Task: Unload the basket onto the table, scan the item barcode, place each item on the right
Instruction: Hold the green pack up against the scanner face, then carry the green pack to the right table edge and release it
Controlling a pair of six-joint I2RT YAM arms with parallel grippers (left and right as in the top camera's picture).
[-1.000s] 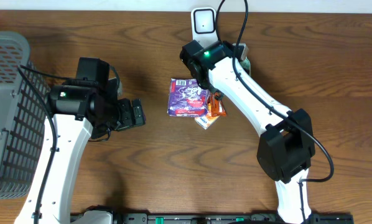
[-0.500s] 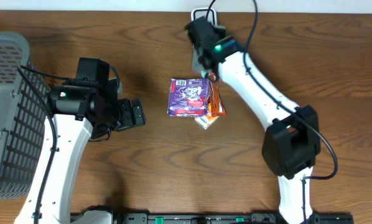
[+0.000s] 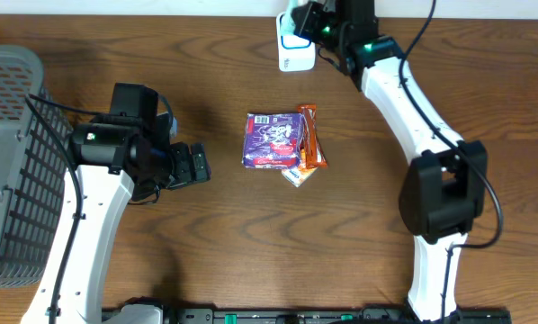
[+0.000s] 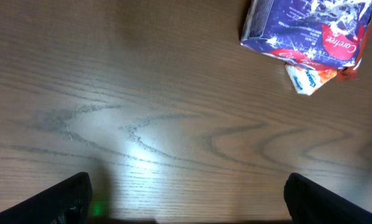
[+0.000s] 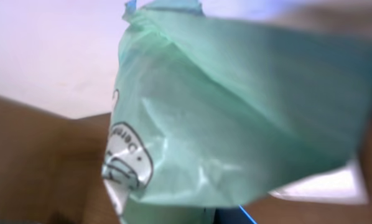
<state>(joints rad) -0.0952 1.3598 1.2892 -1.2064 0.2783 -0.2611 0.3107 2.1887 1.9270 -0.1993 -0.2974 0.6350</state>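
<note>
Right gripper [image 3: 312,20] is closed tight on a green packet [image 5: 236,112], held at the white scanner [image 3: 296,56] by the far edge of the surface. Left gripper [image 3: 197,165] hangs wide open and empty, near a purple packet [image 3: 271,141] lying on the brown wooden surface [image 3: 215,243]. A grey basket [image 3: 8,99] stands at its left end.

- A shop checkout set-up, going by the gear.
- Barcode scanner [image 3: 294,40] at the surface's [image 3: 206,72] far edge.
- Grey basket [image 3: 4,162] at its left edge.
- Packaged goods [image 3: 273,139] mid-surface.
</note>
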